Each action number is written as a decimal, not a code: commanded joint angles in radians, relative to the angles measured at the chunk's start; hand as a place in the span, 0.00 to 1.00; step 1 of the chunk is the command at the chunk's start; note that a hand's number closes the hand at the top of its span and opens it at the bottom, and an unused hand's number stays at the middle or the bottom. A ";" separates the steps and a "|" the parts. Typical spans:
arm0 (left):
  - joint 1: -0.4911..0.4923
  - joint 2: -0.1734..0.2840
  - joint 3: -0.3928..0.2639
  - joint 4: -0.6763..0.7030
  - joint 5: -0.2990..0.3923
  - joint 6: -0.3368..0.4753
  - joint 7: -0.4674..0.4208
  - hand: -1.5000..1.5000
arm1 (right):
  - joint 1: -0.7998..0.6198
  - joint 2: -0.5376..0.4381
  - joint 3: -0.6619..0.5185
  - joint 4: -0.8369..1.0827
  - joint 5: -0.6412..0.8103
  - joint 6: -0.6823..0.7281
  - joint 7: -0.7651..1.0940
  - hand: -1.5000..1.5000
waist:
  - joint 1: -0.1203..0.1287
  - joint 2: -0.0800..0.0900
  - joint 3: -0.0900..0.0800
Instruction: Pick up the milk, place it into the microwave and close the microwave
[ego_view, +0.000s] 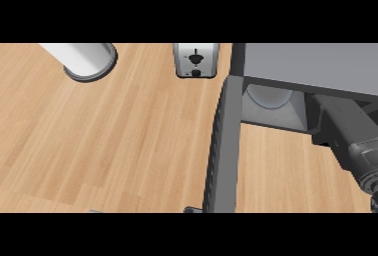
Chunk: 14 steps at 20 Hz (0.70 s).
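Observation:
The grey microwave (310, 62) stands at the back right with its door (224, 150) swung wide open toward me, edge-on down the middle of the view. Inside the cavity a pale round turntable (266, 96) shows on the floor. My right forearm (345, 131) comes in from the right edge and reaches into the opening. Its hand is hidden under the microwave's top. No milk shows anywhere; whether it is in the hidden part of the cavity I cannot tell. My left hand does not show.
A silver toaster (196, 60) stands at the back, just left of the microwave. A white cylinder with a grey rim (87, 60) lies at the back left. Wooden counter (103, 145) spreads left of the door.

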<state>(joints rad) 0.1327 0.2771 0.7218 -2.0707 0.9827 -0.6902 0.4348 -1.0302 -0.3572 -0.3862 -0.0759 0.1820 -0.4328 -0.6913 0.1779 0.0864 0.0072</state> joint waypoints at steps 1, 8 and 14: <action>-0.005 0.008 -0.004 0.008 -0.022 -0.015 0.002 0.00 | -0.001 -0.071 0.028 -0.005 0.031 0.028 -0.001 1.00 | -0.002 0.013 0.002; -0.024 0.004 -0.009 0.026 -0.045 -0.026 -0.008 0.00 | -0.053 -0.052 0.001 -0.023 -0.006 0.066 -0.004 0.00 | 0.006 0.008 0.004; -0.050 0.008 -0.023 0.047 -0.070 -0.045 -0.014 0.00 | -0.096 0.007 0.090 0.029 0.077 0.120 0.075 0.00 | 0.031 0.004 -0.004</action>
<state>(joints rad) 0.0983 0.2820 0.7075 -2.0370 0.9272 -0.7232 0.4245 -1.0664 -0.3677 -0.3543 -0.0720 0.1996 -0.3241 -0.6857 0.1909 0.0949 0.0205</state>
